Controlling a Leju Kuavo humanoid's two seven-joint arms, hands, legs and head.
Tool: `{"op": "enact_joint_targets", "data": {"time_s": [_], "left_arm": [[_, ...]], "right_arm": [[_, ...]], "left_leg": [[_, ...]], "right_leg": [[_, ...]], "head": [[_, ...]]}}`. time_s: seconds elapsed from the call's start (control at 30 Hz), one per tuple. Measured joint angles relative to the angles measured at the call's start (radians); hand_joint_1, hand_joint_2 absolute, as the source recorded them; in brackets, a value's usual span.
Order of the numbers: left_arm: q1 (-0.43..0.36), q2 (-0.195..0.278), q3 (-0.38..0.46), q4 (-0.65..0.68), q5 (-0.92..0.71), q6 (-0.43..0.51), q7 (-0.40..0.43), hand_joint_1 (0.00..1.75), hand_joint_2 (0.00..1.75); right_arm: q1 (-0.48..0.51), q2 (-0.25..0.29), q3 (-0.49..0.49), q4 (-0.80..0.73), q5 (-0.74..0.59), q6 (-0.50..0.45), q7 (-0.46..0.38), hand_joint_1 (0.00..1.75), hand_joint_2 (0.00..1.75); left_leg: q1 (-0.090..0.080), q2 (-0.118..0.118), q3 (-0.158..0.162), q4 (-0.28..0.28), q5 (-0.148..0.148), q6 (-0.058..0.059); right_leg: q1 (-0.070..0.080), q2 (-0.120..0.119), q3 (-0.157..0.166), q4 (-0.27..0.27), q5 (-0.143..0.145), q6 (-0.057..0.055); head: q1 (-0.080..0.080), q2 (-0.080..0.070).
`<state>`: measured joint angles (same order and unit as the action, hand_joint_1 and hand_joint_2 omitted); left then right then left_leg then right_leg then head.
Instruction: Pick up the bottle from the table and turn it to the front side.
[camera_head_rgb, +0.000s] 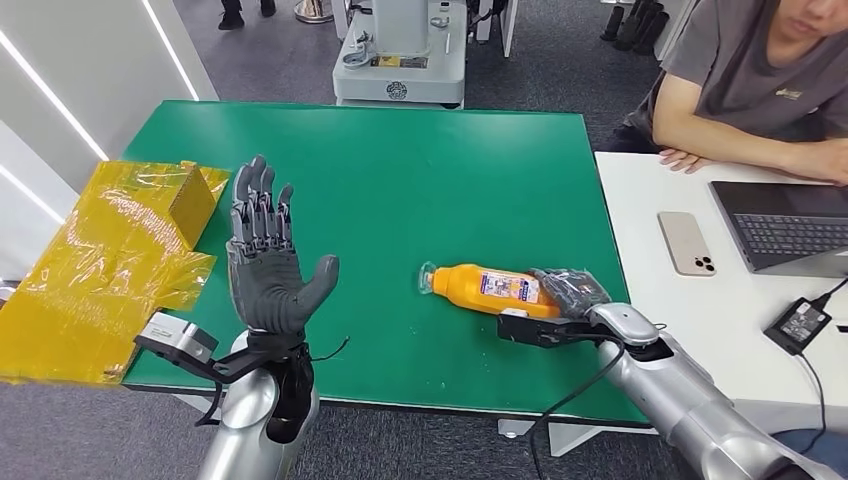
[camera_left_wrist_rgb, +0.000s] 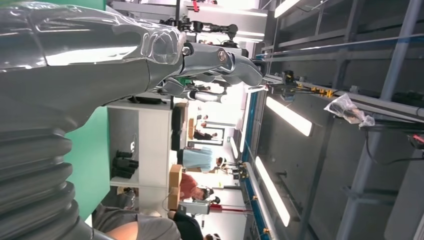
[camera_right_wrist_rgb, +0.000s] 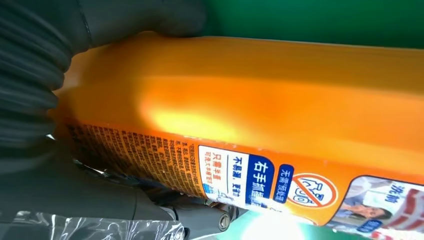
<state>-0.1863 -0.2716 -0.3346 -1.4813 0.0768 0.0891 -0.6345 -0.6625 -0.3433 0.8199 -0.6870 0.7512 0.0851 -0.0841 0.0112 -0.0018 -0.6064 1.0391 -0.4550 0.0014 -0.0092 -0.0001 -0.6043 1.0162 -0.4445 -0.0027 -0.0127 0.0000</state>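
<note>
Green worktop (camera_head_rgb: 400, 170) carried the bottle (camera_head_rgb: 485, 288) lying near its front edge, right hand (camera_head_rgb: 572, 292) fingers grasping it; left hand (camera_head_rgb: 268, 258) raised, fingers released.

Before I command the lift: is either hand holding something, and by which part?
The right hand grips the orange bottle at its base end, cap pointing away, bottle lying on the green table. The left hand holds nothing.

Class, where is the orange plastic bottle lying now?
In the head view, the orange plastic bottle lies on the green table, right of centre, its base under the right hand.
</note>
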Motion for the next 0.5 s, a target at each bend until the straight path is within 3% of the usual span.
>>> {"op": "enact_joint_targets", "data": {"time_s": [0.37, 0.5], "left_arm": [[0.017, 0.006, 0.000, 0.000, -0.007, -0.009, -0.019, 0.00, 1.75], [0.028, 0.006, 0.000, 0.000, -0.011, -0.010, -0.023, 0.00, 1.75]], "right_arm": [[0.029, 0.021, -0.026, -0.017, 0.028, -0.030, -0.012, 1.75, 1.75], [0.048, 0.040, -0.048, -0.031, 0.065, -0.088, -0.013, 1.75, 1.75]], "left_leg": [[0.000, 0.000, 0.000, 0.000, 0.000, 0.000], [0.000, 0.000, 0.000, 0.000, 0.000, 0.000]], "right_leg": [[0.000, 0.000, 0.000, 0.000, 0.000, 0.000], [0.000, 0.000, 0.000, 0.000, 0.000, 0.000]], "head": [[0.000, 0.000], [0.000, 0.000]]}}
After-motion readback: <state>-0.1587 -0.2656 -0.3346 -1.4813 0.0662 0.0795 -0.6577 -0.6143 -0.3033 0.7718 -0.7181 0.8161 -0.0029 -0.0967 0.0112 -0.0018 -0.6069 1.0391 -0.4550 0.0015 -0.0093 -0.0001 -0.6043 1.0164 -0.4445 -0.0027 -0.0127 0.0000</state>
